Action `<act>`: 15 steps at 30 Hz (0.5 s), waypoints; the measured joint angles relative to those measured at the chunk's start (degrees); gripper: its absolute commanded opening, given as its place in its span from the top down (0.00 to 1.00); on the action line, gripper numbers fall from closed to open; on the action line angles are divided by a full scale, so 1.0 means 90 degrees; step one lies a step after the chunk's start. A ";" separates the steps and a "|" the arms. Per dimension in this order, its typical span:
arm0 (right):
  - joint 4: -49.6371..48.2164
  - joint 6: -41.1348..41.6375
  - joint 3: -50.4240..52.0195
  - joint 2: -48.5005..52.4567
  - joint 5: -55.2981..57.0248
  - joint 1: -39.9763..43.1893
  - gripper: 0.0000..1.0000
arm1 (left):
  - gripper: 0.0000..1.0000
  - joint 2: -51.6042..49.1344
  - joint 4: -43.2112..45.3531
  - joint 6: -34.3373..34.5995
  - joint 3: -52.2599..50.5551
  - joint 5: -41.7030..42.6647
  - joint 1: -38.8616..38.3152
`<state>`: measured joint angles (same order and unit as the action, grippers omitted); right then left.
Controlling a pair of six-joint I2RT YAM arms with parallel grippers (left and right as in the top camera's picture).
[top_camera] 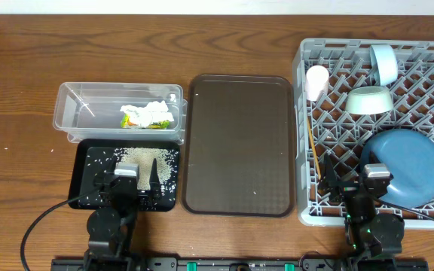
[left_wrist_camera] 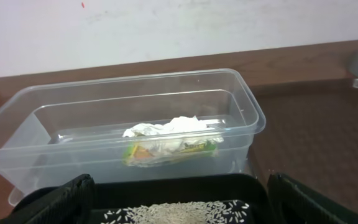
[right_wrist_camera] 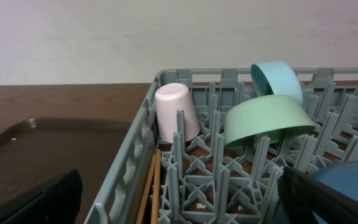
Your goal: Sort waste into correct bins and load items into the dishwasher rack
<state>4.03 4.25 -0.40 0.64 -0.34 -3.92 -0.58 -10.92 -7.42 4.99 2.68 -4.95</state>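
Left gripper [left_wrist_camera: 179, 200] spread over black tray [left_wrist_camera: 166, 185] (rice [left_wrist_camera: 179, 213] inside), right gripper [right_wrist_camera: 179, 194] spread over dishwasher rack [right_wrist_camera: 126, 180]

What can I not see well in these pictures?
Wrapper: overhead and left wrist, mostly under the napkin; print unreadable.
Chopsticks: right wrist view, near ends cut off by the bottom edge.
Plate: overhead, near rim behind the right arm; right wrist view, mostly cut off.
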 measured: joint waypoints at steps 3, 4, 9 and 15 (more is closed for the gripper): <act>0.0000 0.0000 0.0000 0.0000 -0.0002 0.0000 0.01 | 0.09 0.0000 0.0049 -0.0039 -0.0017 0.0002 0.0000; 0.0000 0.0000 0.0000 0.0000 0.0000 0.0000 0.01 | 0.09 0.0000 0.0075 -0.0041 -0.0029 0.0005 0.0000; 0.0000 0.0000 0.0000 0.0000 0.0000 0.0000 0.01 | 0.09 0.0000 0.0138 -0.0046 -0.0056 0.0022 0.0000; 0.0000 0.0000 0.0000 0.0000 0.0000 0.0000 0.01 | 0.09 0.0000 0.0153 -0.0061 -0.0063 0.0024 0.0000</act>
<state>4.03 4.25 -0.40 0.64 -0.34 -3.92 -0.58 -9.54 -7.97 4.43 2.90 -4.95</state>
